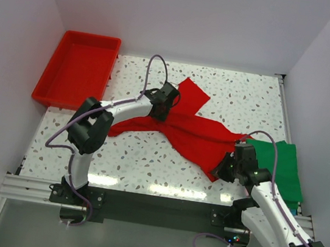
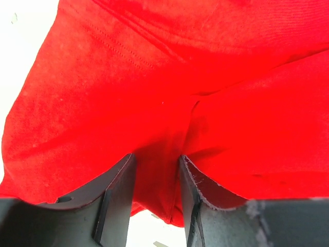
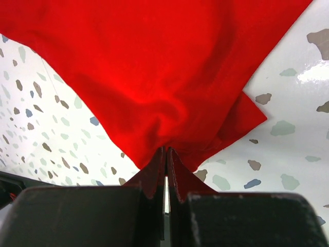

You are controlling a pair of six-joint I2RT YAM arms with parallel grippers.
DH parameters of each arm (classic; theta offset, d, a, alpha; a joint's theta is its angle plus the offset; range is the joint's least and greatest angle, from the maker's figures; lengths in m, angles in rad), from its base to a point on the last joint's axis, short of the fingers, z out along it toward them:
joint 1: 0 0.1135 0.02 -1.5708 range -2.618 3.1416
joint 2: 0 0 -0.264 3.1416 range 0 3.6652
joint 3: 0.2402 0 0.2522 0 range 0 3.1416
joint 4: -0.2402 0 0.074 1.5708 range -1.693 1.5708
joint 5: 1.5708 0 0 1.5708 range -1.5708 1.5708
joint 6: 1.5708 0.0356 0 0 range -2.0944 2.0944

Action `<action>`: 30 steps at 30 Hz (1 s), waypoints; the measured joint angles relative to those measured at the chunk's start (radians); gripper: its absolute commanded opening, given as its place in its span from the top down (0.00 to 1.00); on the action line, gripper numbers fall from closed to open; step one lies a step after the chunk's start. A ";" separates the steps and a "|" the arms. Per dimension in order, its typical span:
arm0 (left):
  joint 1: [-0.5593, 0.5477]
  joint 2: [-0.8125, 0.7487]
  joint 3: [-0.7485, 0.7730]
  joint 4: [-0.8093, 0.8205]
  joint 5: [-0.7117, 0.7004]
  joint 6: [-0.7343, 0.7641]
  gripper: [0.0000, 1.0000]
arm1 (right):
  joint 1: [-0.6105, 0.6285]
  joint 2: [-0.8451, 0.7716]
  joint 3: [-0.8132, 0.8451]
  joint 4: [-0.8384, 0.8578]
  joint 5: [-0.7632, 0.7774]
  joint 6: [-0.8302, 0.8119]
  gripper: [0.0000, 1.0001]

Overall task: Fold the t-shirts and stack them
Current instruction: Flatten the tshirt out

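Observation:
A bright red t-shirt (image 1: 194,134) lies crumpled and stretched across the middle of the speckled table. My left gripper (image 1: 164,104) sits on its upper part, and in the left wrist view (image 2: 157,159) the jaws are part open around a thick fold of the red cloth (image 2: 154,77). My right gripper (image 1: 223,167) is at the shirt's near right corner. In the right wrist view (image 3: 166,150) the jaws are pinched tight on that corner of the red cloth (image 3: 144,62). A folded green t-shirt (image 1: 283,168) lies at the right edge, beside my right arm.
A rigid red plastic tray (image 1: 77,71) stands at the far left corner. White walls close in the table on the left, back and right. The speckled tabletop (image 1: 141,160) shows bare in front of the red shirt.

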 measured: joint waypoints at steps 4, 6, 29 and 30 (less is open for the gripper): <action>0.000 0.000 -0.007 0.000 0.000 0.000 0.62 | 0.000 0.000 0.000 0.000 0.000 0.000 1.00; 0.000 0.000 -0.007 0.000 0.000 0.000 0.70 | 0.000 0.000 0.000 0.000 0.000 0.000 1.00; 0.158 -0.483 -0.047 -0.080 -0.078 -0.013 1.00 | 0.000 -0.002 0.333 -0.161 0.154 -0.018 1.00; 0.172 -0.536 -0.057 -0.087 -0.079 -0.015 1.00 | 0.000 -0.005 0.381 -0.187 0.171 -0.022 1.00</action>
